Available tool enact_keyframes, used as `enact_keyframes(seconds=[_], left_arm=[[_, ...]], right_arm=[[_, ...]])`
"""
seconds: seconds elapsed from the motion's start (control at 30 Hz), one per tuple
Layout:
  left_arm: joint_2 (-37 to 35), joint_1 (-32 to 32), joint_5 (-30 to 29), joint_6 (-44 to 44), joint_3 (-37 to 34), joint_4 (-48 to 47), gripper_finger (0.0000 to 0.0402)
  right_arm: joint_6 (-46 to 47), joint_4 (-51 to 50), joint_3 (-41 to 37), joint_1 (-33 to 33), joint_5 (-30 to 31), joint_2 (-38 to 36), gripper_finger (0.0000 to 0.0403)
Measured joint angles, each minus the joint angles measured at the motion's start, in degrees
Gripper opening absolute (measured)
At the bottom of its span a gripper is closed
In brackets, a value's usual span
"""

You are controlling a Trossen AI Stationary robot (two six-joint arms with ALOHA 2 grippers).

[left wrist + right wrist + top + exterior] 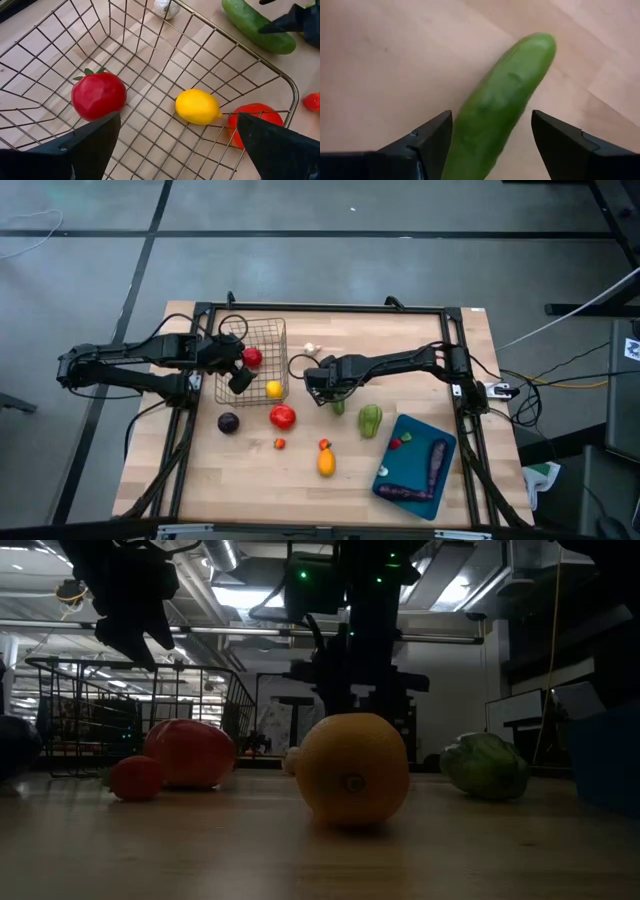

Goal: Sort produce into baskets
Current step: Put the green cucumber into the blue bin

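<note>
The silver wire basket (250, 360) holds a red tomato (98, 95) and a yellow lemon (198, 106). My left gripper (235, 372) hangs open and empty above the basket's inside (175, 150). My right gripper (325, 387) is open at mid-table over a green cucumber (495, 115), which lies flat on the wood; one finger stands on either side of it. The teal tray (412, 480) at the near right holds a purple eggplant (437, 465) and a small red piece (396, 444). My right gripper comes at the cucumber from above, its fingers across the cucumber's length. One finger (432, 142) stands right at the cucumber's side (462, 135); I cannot tell whether it touches. The other finger (560, 140) is apart from it.
On the wood lie a large red tomato (282, 417), a dark eggplant (228, 422), a small red piece (279, 443), an orange fruit (325, 463), a green pepper (370, 420) and white garlic (309, 348). A black frame (330, 308) runs around the table.
</note>
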Motion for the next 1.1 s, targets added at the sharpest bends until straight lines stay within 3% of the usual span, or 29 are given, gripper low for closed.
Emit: enact_keyframes(seconds=[0.43,0.53,0.67,0.8,0.97,1.1], left_arm=[[0.0,0.0,0.0,0.6,0.0,0.0,0.0395],[0.0,0.0,0.1,0.6,0.0,0.0,0.0395],[0.0,0.0,0.1,1.9,0.0,0.2,0.0395],[-0.2,0.0,0.3,5.2,0.0,2.4,0.0395],[-0.5,0.0,2.3,6.9,2.9,2.8,0.0395],[-0.5,-0.8,5.1,7.1,5.6,2.6,0.0395]], right_arm=[[4.5,5.2,-7.4,0.0,-1.9,0.0,0.0266],[3.9,4.3,-7.8,0.0,-2.1,0.0,0.0242],[0.9,4.3,-7.5,0.0,-2.1,0.0,0.0182],[-4.0,3.4,-5.7,0.0,-2.8,0.0,0.0137],[-9.8,-2.6,-0.7,0.0,-3.3,-0.3,0.0138],[-14.1,-11.5,5.5,0.7,-3.2,-0.8,0.0162]])
